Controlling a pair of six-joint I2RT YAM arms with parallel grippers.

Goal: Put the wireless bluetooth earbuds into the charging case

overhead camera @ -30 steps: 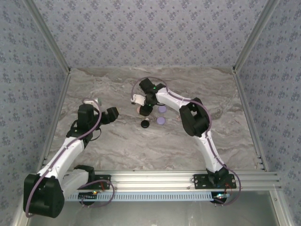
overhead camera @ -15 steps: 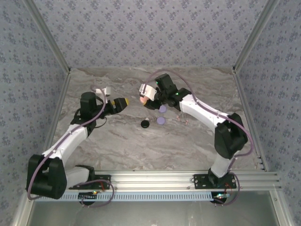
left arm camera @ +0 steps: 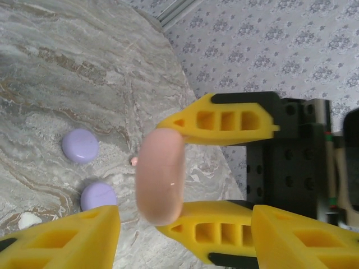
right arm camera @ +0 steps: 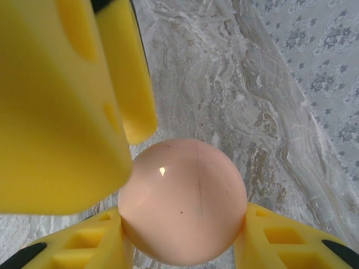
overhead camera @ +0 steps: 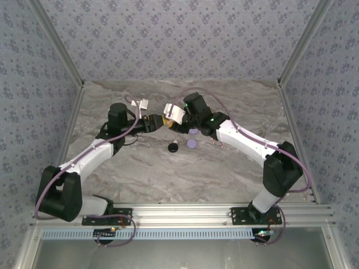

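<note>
Backdrop: floral blue-grey walls [overhead camera: 179, 39] on three sides, veined marble table [overhead camera: 140, 174] across the middle of the overhead frame.
Arms: both reaching in, meeting nose to nose at upper centre of the overhead frame!
Right gripper [overhead camera: 168, 120]: clamped on the pink round case [right arm camera: 182, 202], fingers on opposite edges of its rim.
Left gripper [overhead camera: 156, 123]: jaws spread, nothing held; one yellow finger right at the case's upper-left edge in the right wrist frame, contact not clear.
Case: up off the marble, edge-on at centre of the left wrist frame, face-on at lower centre of the right wrist frame.
Discs: upper purple disc [left arm camera: 80, 145] and lower purple disc [left arm camera: 99, 196] flat on the marble, left side of the left wrist frame; black disc [overhead camera: 173, 147] just below the grippers overhead.
Small stuff: tiny pinkish piece [left arm camera: 134, 161] on the marble, just left of the case in the left wrist frame, too small to make out further.
</note>
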